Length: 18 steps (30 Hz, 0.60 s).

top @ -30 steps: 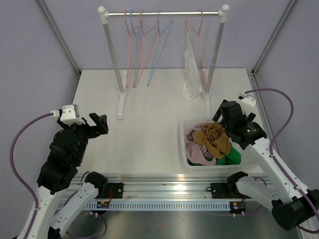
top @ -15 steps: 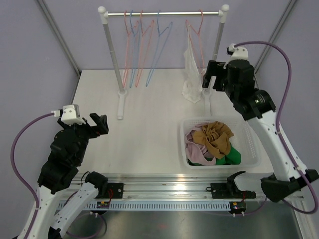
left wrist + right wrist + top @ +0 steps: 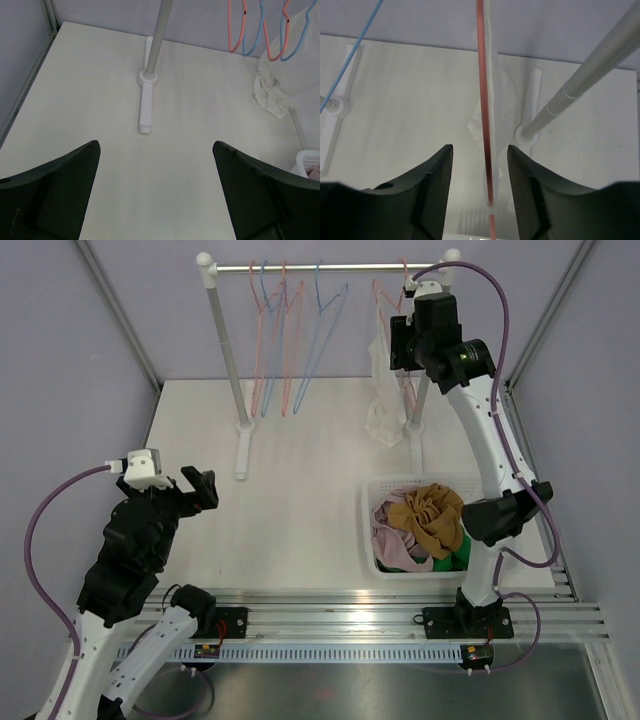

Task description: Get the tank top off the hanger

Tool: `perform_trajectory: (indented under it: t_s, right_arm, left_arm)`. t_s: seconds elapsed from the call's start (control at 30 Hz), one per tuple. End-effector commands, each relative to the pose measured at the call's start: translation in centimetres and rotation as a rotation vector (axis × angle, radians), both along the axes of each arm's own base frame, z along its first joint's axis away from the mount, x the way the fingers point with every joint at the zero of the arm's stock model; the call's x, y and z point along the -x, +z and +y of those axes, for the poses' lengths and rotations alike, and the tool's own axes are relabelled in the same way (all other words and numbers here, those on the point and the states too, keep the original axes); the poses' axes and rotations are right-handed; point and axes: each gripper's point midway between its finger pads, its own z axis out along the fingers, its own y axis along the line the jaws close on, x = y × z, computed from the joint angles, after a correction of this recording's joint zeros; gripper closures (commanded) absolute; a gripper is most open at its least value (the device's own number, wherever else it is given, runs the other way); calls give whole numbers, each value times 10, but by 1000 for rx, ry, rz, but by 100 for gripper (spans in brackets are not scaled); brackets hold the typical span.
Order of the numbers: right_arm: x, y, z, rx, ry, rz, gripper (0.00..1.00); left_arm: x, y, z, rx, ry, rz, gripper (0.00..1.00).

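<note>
A white tank top [image 3: 382, 390] hangs on a red hanger [image 3: 403, 315] at the right end of the rail, its hem bunched on the table. My right gripper [image 3: 399, 343] is raised beside it, open. In the right wrist view the red hanger [image 3: 485, 125] and the white tank top [image 3: 496, 95] run between the open fingers [image 3: 434, 185]. My left gripper [image 3: 198, 488] is open and empty, raised at the left. The left wrist view shows the tank top [image 3: 282, 75] far to the right.
A clothes rack [image 3: 229, 350] holds several empty red and blue hangers [image 3: 285, 330]. A white basket [image 3: 372, 540] of mixed clothes stands at the front right. The rack's right pole [image 3: 580, 80] is close to my right gripper.
My right arm has lifted from above the basket up and back to the rail, and its open fingers now straddle the red hanger with the tank top. The left arm has not moved.
</note>
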Motion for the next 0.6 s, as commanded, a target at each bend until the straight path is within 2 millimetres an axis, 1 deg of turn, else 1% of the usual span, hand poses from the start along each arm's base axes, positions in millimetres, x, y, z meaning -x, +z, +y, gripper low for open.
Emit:
perform_trajectory:
  t_s: [0.0,0.03,0.1,0.13,0.2,0.23,0.3,0.33,0.37,0.4,0.43,0.47,0.57]
  right_arm:
    - [-3,13,0,36,37,-20,47]
    - [-7,8,0,42,30,-14,50]
    - [-10,9,3,35,39,-21,58]
    - [-12,10,4,33,38,-27,65]
    - [-12,8,7,29,49,-26,69]
    - [-13,9,7,27,47,-33,81]
    - [-14,7,6,28,43,-31,89]
    - [-12,10,6,22,41,-37,96]
    - [-12,9,6,15,38,-38,100]
    - [-11,10,8,-7,40,-38,100]
    - [-7,16,10,-26,46,-48,100]
    - [-6,18,15,-50,70,-52,100]
    - [3,35,18,-95,82,-78,100]
  left_arm:
    - [-6,5,-4,-4,-13,-21,1]
    - [-6,4,-4,-4,-15,-19,1]
    - [-6,4,-5,-6,-18,-18,1]
    - [-6,4,-5,-7,-20,-18,1]
    - [-7,4,-6,-7,-26,-14,1]
    - [-7,4,-6,-7,-26,-14,1]
    - [-7,3,-6,-8,-24,-11,1]
    - [-7,3,-6,-8,-26,-11,1]
    - [-6,3,-6,-8,-24,-11,1]
    - [-7,3,-6,-8,-26,-10,1]
    - [-7,3,-6,-8,-24,-11,1]
    - [-7,3,-6,-6,-24,-11,1]
    - [-7,3,-6,-6,-24,-11,1]
